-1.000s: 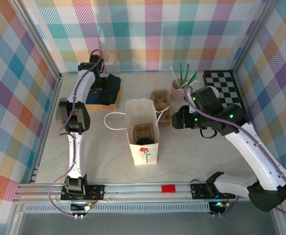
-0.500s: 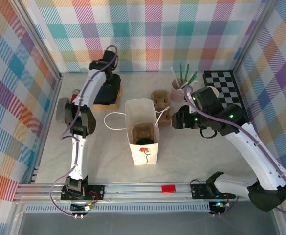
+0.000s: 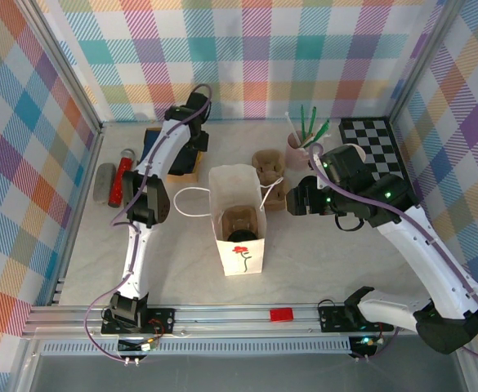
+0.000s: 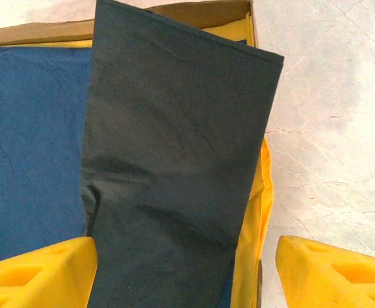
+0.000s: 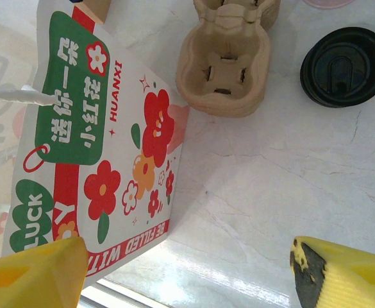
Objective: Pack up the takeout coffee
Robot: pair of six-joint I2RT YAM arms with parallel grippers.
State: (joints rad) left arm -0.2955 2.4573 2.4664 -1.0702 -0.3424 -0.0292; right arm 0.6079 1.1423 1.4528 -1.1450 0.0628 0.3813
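We are hovering the left claw, wide and empty, over the dark napkin, seemingly to fetch one | right claw gaping empty beside paper bag | takeout coffee sitting inside it, lid up.

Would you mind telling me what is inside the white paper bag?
Looking down into the white paper bag, a brown cardboard insert and a round black lid show; anything beneath them is hidden by the bag's walls.

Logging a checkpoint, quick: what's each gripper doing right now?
Left gripper: open, holding nothing, over a black sheet.
Right gripper: open, holding nothing.
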